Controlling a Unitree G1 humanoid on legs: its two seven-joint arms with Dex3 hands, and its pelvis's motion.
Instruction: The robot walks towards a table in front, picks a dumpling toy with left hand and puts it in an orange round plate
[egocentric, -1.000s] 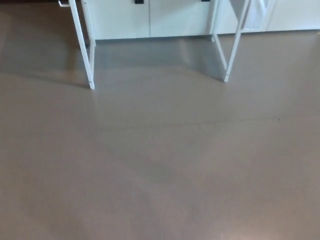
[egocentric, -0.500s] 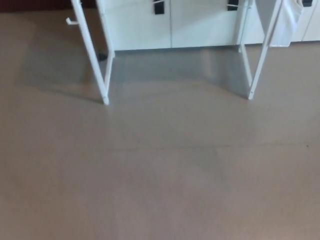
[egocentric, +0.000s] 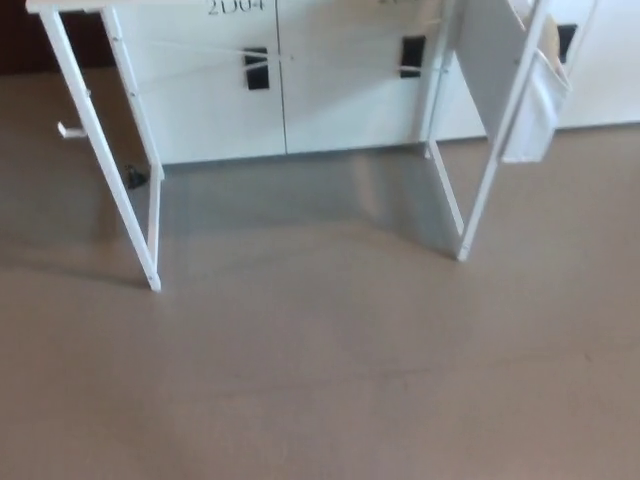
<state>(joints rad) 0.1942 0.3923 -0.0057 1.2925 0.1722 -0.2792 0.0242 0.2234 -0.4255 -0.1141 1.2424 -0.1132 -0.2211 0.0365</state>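
— Can you see either hand from where you stand?

— No. Neither the left hand nor the right hand shows, so I cannot tell whether the fingers are apart or together, or whether they touch anything.

— And the dumpling toy, or the orange plate?

— Neither is in sight. Only the white edge of the tabletop (egocentric: 70, 5) shows, at the top left corner, and what lies on it is out of sight.

— So what is there?

— Mostly bare brown floor (egocentric: 320, 380). The table's white legs slant down onto it: a left leg (egocentric: 105, 160) and a right leg (egocentric: 495, 150). Behind them stand white cabinets (egocentric: 330, 90) with 2 dark handles; one door carries a number I can only partly read. A white pouch (egocentric: 535, 110) hangs by the right leg.
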